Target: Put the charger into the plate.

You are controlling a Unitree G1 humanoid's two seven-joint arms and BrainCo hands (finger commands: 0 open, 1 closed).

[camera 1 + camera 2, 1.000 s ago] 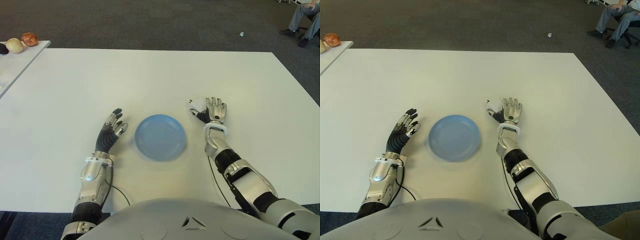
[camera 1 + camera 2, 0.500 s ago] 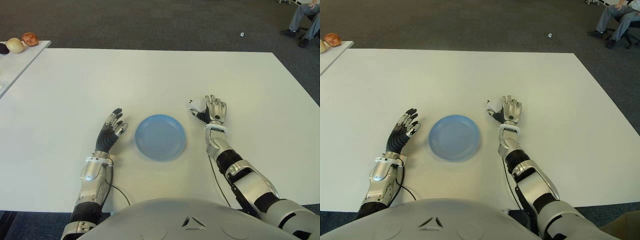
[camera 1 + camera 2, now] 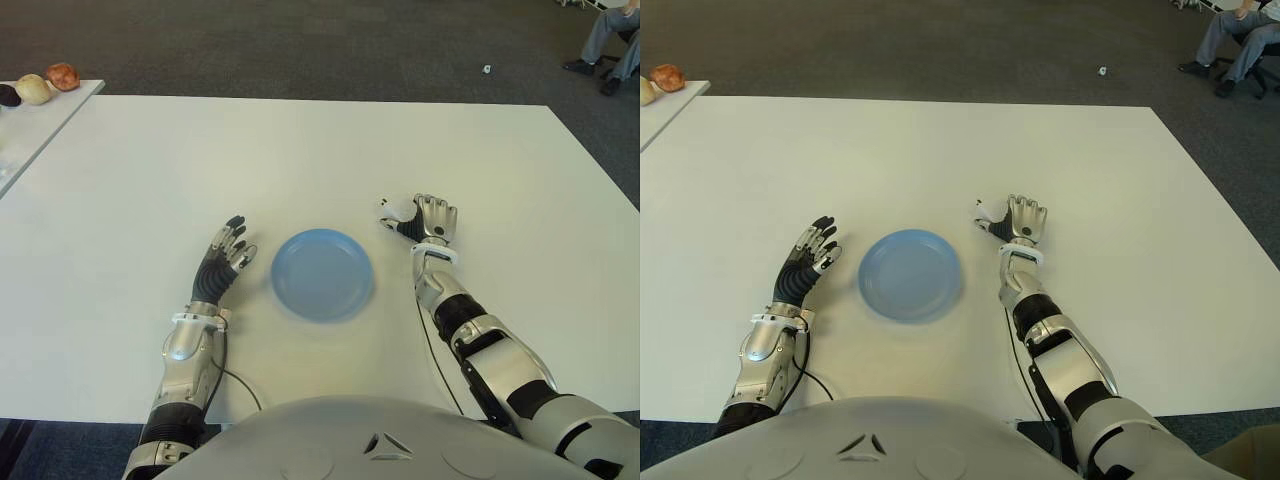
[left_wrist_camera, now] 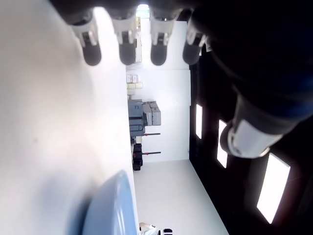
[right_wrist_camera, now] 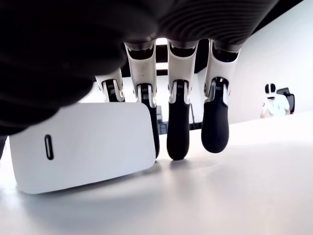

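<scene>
On the white table (image 3: 300,150) my right hand (image 3: 431,220) curls its fingers around the charger (image 5: 83,147), right of the plate (image 3: 322,274), to grip it, while my left hand (image 3: 222,258) lies loose left of the plate.

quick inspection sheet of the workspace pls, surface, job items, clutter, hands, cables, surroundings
surface: white table, bare apart from the job's things
job's things: white charger on the table under the right hand, to the right of the blue plate; plate holds nothing
clutter: nothing seen
hands: right hand curling fingers around the charger, not lifted; left hand open, left of the plate
cables: thin black cable by the left forearm
surroundings: dark carpet; side table with round items; seated person's legs at far right
</scene>
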